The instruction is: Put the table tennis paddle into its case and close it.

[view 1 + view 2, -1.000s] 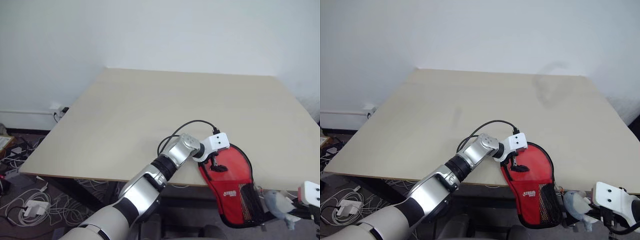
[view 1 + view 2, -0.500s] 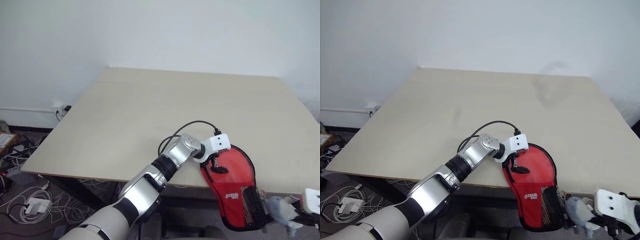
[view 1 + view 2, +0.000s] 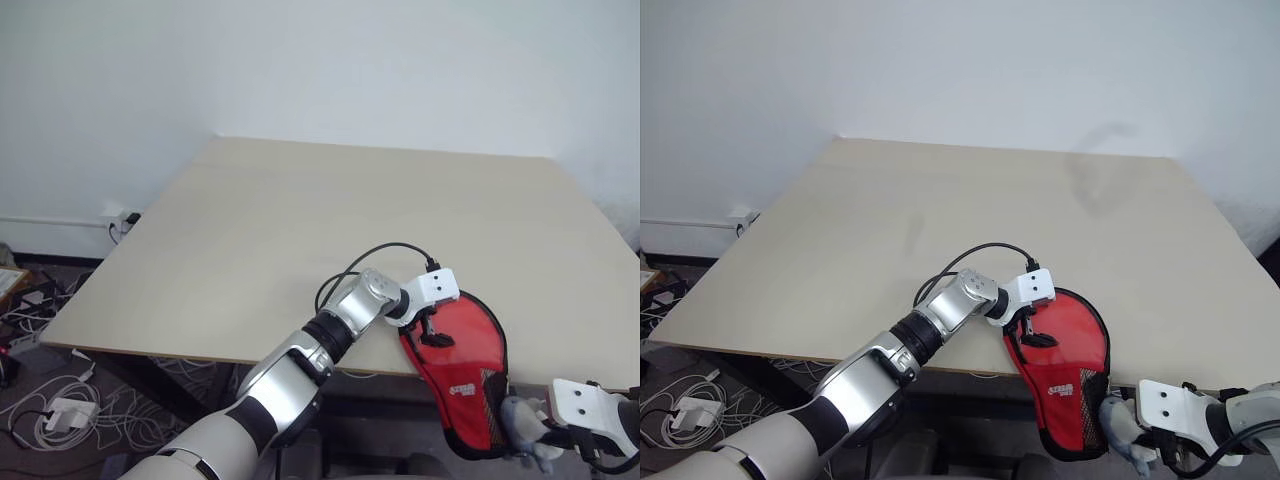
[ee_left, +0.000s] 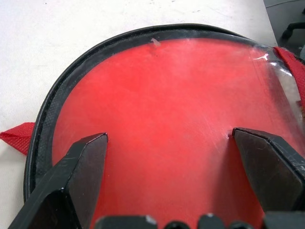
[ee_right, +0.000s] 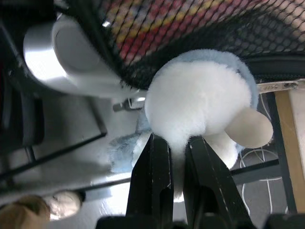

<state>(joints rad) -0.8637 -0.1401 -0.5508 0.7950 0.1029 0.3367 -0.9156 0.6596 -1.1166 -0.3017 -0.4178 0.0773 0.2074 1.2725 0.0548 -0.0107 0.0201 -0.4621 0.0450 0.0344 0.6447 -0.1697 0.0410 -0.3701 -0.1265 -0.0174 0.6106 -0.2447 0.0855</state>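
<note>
red case [image 3: 1065, 345] (black edging, black mesh), pale blue-and-white plush toy [image 5: 200, 102].

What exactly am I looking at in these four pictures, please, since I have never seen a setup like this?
This is a two-armed humanoid robot. The two wide pictures come from a camera pair on its head, looking down over a beige table. The other two come from cameras on its wrists, looking along each hand's two black fingers. A red paddle-shaped case lies at the table's near edge, its narrow end hanging over. The left hand sits on the case's round part with fingers spread wide, as the left wrist view shows. The right hand, below the table edge, is pinched shut on a small fluffy blue-and-white toy beside the case's black mesh pocket.
</note>
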